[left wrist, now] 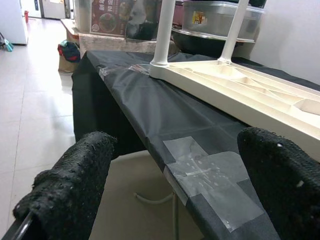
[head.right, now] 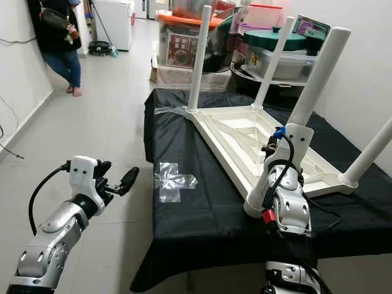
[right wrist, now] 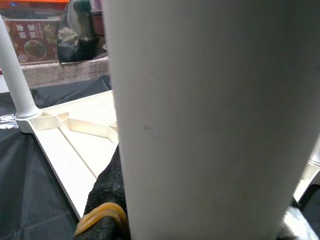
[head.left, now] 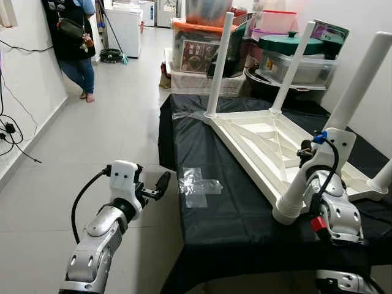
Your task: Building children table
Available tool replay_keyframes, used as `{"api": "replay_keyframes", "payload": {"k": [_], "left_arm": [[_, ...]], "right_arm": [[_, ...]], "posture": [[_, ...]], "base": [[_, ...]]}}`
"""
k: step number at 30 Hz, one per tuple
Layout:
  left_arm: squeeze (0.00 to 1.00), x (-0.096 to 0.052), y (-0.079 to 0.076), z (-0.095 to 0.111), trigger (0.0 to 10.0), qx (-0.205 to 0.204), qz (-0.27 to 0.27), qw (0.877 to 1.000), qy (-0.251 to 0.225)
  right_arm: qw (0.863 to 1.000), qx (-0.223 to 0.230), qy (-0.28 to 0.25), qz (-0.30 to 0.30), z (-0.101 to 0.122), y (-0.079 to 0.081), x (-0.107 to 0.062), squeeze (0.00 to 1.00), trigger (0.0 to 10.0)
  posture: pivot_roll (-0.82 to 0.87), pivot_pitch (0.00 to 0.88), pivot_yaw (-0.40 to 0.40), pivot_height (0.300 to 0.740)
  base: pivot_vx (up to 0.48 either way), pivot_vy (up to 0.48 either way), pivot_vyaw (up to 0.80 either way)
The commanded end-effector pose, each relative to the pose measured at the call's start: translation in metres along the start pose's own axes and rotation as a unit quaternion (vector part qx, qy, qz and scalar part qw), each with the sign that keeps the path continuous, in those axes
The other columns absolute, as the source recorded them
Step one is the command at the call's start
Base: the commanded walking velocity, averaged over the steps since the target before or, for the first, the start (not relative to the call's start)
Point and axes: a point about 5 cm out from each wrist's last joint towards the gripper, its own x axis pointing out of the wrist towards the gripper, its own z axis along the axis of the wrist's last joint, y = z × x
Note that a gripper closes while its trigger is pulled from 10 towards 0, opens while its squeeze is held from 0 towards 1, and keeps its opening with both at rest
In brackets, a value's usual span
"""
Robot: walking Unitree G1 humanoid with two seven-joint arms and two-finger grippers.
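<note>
1. My left gripper [head.left: 160, 187] hangs over the floor at 9 o'clock of the black cloth [head.left: 245, 214], fingers spread, grasping nothing.
2. Clear tape [head.left: 197, 185] (a crossed patch) lies just beyond it on the cloth.
3. The white tabletop [head.left: 263, 144] rests upside down at the cloth's centre, legs upright.
4. At 4 o'clock, my right gripper [head.right: 272, 153] is clenched around the near leg [head.left: 358, 92].

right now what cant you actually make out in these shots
- Right gripper: the near table leg fills the right wrist view, so how its fingers close on it is hidden.
- Far-right leg: cut off by the left eye view's edge.
- Person: head cut off by the top edge.
- Box labels: too small to read.
</note>
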Motion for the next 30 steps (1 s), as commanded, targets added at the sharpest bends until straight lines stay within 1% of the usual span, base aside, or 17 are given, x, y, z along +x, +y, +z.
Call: {"api": "replay_keyframes", "payload": {"k": [1, 11, 30], "left_arm": [[0.00, 0.0017, -0.0022, -0.0024, 10.0, 0.006, -0.006, 1.000, 0.005], [0.00, 0.0032, -0.0036, -0.0037, 10.0, 0.007, -0.010, 1.000, 0.006], [0.00, 0.0043, -0.0036, -0.0036, 10.0, 0.007, -0.011, 1.000, 0.006]], "right_arm": [[0.995, -0.012, 0.102, -0.018, -0.0413, -0.0115, -0.0023, 0.00, 10.0], [0.993, 0.009, 0.110, -0.030, -0.0443, -0.0178, -0.0091, 0.00, 10.0], [0.995, 0.005, 0.100, -0.027, -0.0364, -0.0177, -0.0095, 0.00, 10.0]], "posture": [[0.07, 0.000, -0.088, 0.740], [0.06, 0.000, -0.079, 0.740], [0.05, 0.000, -0.074, 0.740]], "base": [[0.000, 0.000, 0.00], [0.000, 0.000, 0.00], [0.000, 0.000, 0.00]]}}
